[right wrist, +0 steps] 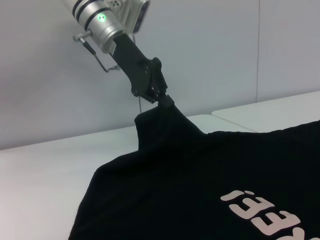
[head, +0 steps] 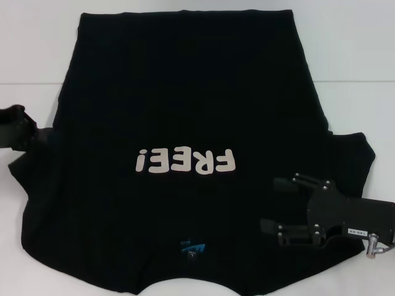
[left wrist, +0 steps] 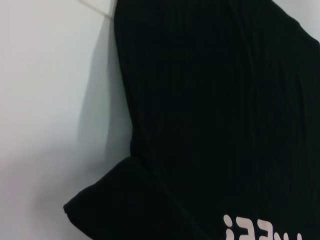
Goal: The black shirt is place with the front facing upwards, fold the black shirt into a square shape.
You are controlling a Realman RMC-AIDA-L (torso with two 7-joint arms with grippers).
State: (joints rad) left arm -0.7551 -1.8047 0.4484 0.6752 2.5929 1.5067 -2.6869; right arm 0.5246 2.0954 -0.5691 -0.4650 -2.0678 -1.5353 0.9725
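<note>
1. The black shirt [head: 185, 105] lies front up, spread across the white bench [head: 37, 49], collar toward the robot and hem at the far side.
2. Cream letters "FREE!" [head: 186, 161] read upside down in the head view; a small blue neck label [head: 192, 249] sits near the collar, its print too small to read.
3. The left gripper [right wrist: 164, 101] has its jaws closed on the shirt's left sleeve, lifting it into a peak off the bench.
4. The right gripper [head: 276, 203] is over the shirt's right shoulder area, jaws wide apart and holding nothing.

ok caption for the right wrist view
Left gripper pinches and lifts a sleeve of the black shirt off the white table.
</note>
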